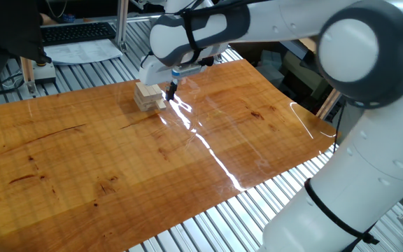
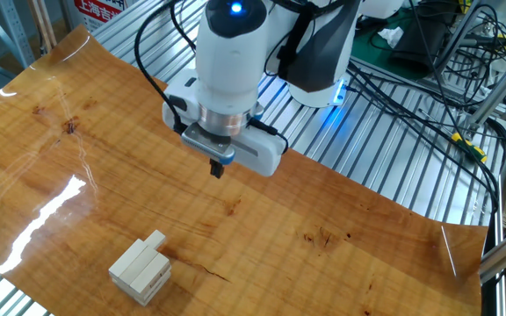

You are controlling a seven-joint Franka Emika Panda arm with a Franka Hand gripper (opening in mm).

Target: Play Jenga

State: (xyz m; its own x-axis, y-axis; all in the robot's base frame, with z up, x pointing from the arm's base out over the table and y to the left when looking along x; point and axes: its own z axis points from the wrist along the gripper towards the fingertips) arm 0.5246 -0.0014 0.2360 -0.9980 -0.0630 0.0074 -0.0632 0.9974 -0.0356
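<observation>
While claw (image 2: pixel 217 168) hovers, Jenga stack (image 2: pixel 140 269), keyboard (image 1: pixel 78 31) behind

keyboard (image 1: pixel 75 31) | papers (image 1: pixel 82 50) | cables (image 2: pixel 429 75) | wooden tabletop (image 1: pixel 103 161)

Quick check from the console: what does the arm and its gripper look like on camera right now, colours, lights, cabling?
The arm is glossy white with rounded joint housings and dark grey or black bands at the joints. A blue light glows on top of the wrist housing. Black cables loop beside the wrist. The gripper has a white box-shaped body, a small blue part underneath, and short black fingers.
</observation>
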